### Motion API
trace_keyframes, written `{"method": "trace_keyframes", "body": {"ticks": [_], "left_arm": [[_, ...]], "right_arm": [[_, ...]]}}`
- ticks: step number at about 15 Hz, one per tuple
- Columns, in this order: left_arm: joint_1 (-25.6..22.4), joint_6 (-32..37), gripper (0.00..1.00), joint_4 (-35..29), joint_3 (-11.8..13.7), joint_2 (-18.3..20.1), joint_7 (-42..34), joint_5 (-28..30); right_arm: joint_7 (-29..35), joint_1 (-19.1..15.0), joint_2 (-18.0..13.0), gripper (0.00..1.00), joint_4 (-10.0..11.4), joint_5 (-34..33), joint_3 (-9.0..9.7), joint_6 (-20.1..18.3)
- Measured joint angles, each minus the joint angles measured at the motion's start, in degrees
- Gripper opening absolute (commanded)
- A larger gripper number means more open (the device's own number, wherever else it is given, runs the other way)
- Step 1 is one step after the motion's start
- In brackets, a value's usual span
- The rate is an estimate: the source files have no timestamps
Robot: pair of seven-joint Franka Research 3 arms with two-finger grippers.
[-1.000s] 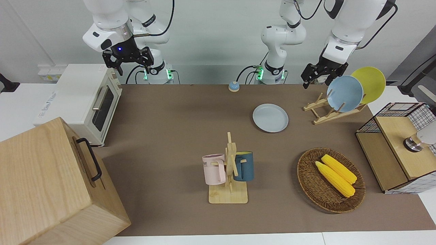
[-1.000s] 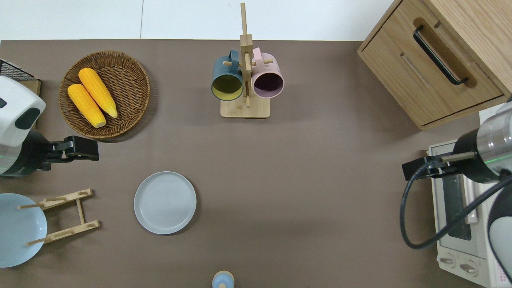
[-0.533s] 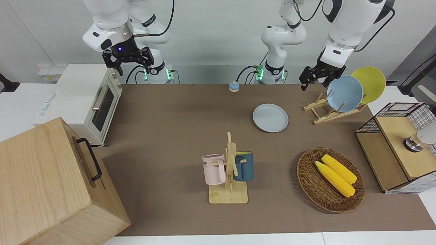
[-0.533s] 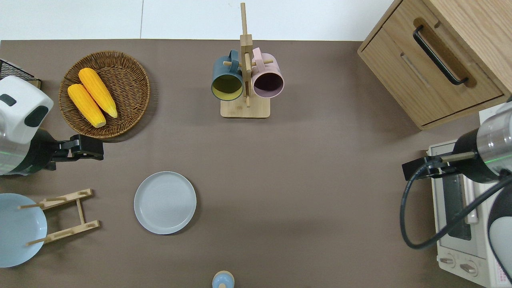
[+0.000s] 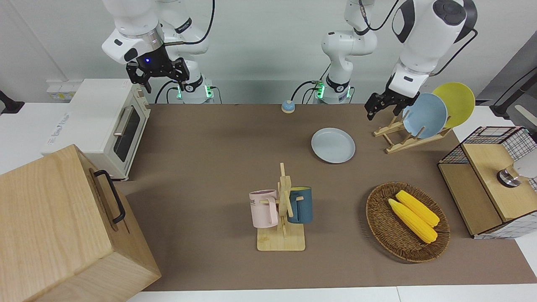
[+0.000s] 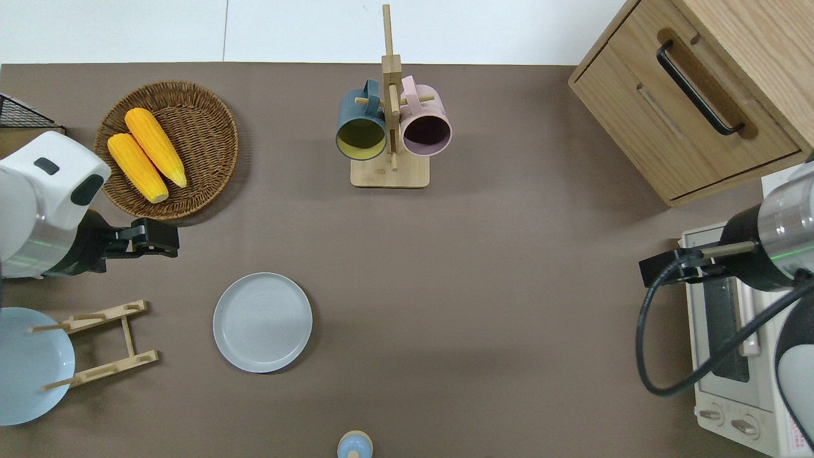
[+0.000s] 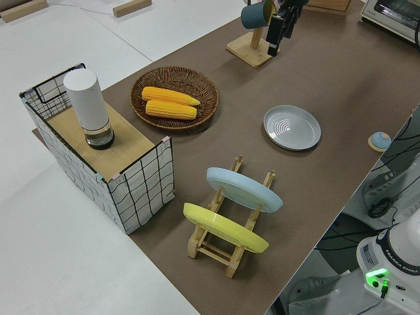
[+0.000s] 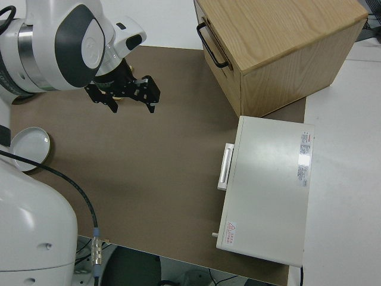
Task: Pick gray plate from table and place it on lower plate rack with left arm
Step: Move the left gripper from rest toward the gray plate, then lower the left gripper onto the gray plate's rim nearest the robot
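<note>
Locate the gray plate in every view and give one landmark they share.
Front view: gray plate flat on the table, right of centre.
Overhead view: lower left of centre.
Left side view: right of centre.
Right side view: at the left edge.
Shared landmark: the plate rack beside it; not in the right side view.

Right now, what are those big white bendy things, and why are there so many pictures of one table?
They are two robot arms. Four cameras watch one table: one faces the robots, one looks straight down, and one sits at each end. Each arm ends in a black pincher called an end effector. The left end effector holds nothing and hangs over bare table near the corn basket. The right arm is parked. The gray plate lies flat on the table. Beside it is a wooden plate rack that holds a blue plate and a yellow plate.
</note>
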State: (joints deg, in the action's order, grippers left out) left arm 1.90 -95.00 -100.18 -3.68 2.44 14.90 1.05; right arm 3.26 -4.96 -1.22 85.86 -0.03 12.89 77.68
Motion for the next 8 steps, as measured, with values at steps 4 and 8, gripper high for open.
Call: {"method": "trace_keyframes", "body": {"ticks": [4, 8], "left_arm": [[0.00, -5.55, 0.99, -7.05, 0.01, 0.43, -0.03, -1.75], [-0.01, -11.97, 0.99, -16.33, 0.01, 1.64, -0.05, -1.91]], "right_arm": [[0.00, 0.00, 0.00, 0.990, 0.00, 0.00, 0.00, 0.00], [0.00, 0.00, 0.00, 0.990, 0.00, 0.00, 0.00, 0.00]]}}
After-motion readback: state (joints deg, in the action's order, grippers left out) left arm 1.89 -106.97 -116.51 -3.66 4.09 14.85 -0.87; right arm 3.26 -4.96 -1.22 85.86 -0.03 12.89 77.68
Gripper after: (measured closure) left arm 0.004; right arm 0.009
